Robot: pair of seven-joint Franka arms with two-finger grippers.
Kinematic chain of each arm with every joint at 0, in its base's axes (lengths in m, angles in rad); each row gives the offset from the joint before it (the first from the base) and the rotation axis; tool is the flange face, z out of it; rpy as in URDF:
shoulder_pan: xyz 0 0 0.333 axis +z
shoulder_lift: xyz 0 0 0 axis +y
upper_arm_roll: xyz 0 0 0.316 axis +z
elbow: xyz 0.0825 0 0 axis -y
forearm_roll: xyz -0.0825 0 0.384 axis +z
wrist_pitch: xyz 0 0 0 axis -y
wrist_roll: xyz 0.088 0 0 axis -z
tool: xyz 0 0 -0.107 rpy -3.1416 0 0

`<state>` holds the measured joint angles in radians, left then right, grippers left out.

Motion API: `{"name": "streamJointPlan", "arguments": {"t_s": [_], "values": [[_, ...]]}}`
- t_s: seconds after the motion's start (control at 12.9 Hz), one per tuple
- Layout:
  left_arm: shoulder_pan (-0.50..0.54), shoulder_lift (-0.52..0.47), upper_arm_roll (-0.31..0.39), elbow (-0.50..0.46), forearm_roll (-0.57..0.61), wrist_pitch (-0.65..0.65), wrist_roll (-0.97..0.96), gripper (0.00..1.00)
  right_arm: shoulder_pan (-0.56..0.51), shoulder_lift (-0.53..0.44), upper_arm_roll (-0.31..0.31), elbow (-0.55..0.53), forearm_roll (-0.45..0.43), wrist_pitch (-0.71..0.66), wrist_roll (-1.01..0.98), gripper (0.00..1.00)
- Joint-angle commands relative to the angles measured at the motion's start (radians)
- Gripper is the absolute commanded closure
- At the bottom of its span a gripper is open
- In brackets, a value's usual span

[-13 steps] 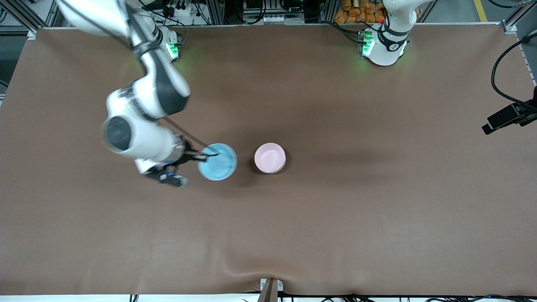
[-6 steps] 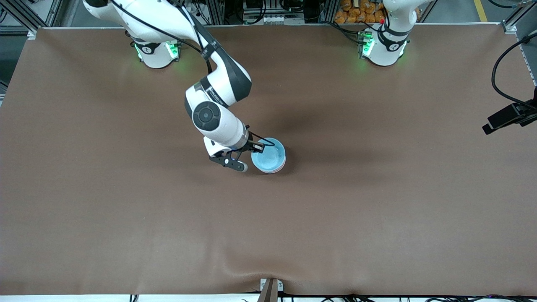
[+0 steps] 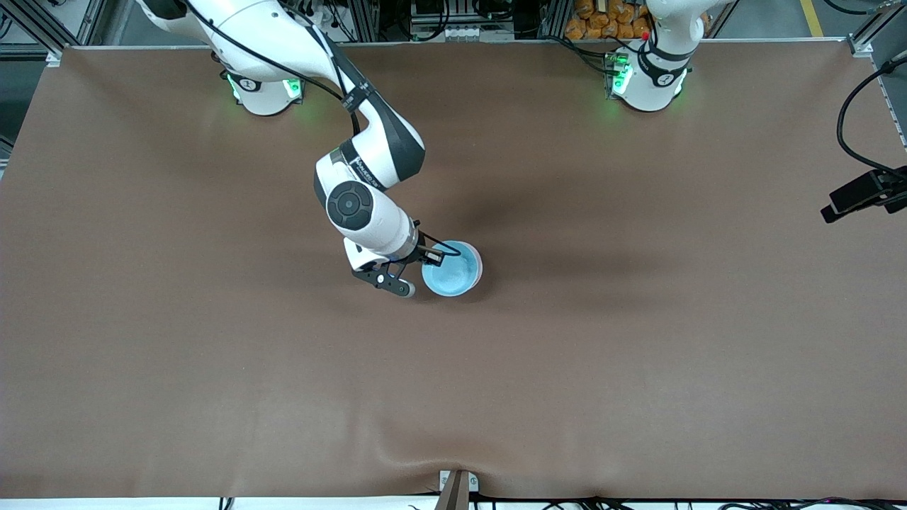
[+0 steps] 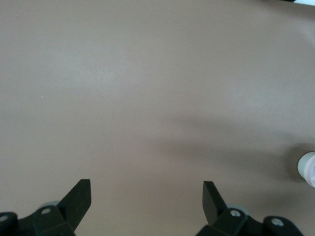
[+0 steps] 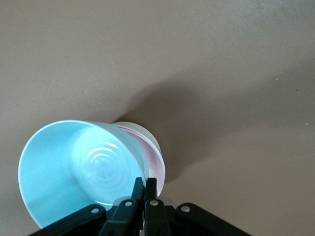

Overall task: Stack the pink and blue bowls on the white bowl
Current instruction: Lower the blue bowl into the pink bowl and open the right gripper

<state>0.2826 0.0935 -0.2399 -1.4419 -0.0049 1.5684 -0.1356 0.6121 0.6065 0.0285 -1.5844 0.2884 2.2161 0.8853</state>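
Here, at the right arm's end of the brown cloth-covered table (image 3: 638, 368): nothing on the cloth. Toward the middle: right gripper (image 3: 434, 256), black two-finger type, reached out from the base at the top of the front view. Fingers pinched fully together on the rim of the light sky-blue round plastic bowl (image 3: 451, 268), clamped at the edge toward the right arm's end of the table. In the right wrist view, the same right gripper (image 5: 144, 187) with fingertips (image 5: 151, 186) shut across the thin wall of the sky-blue bowl (image 5: 69, 172), one finger inside, one outside. Blue bowl tilted, partly lowered over the stack, not seated level. Just under it, the pale pink round plastic bowl (image 5: 156, 164), only a crescent of rim showing, and below that the white glossy plastic bowl (image 5: 142, 132), nested under the pink one, a sliver of rim visible. Whether blue touches pink: cannot tell. Pink rim also peeking out in the front view (image 3: 481, 263). Stack near the table's centre.

Farther toward the left arm's end: left arm waiting, its base and gripper in the front view. Left gripper (image 4: 146, 196) seen in its own wrist view over bare cloth, fingers spread wide, holding nothing. Small pale round shape (image 4: 307, 168) at that view's edge, too cut off to identify.
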Motion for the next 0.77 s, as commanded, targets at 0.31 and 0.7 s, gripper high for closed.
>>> {"name": "streamJointPlan", "arguments": {"t_s": [0.31, 0.7], "values": [[-0.325, -0.152, 0.347, -0.167, -0.009, -0.001, 0.030, 0.00, 0.041, 0.018, -0.004, -0.025, -0.006, 0.040, 0.023, 1.00], [-0.332, -0.144, 0.350, -0.166, -0.006, -0.001, 0.030, 0.00, 0.057, 0.029, -0.005, -0.043, -0.006, 0.088, 0.024, 1.00]]}}
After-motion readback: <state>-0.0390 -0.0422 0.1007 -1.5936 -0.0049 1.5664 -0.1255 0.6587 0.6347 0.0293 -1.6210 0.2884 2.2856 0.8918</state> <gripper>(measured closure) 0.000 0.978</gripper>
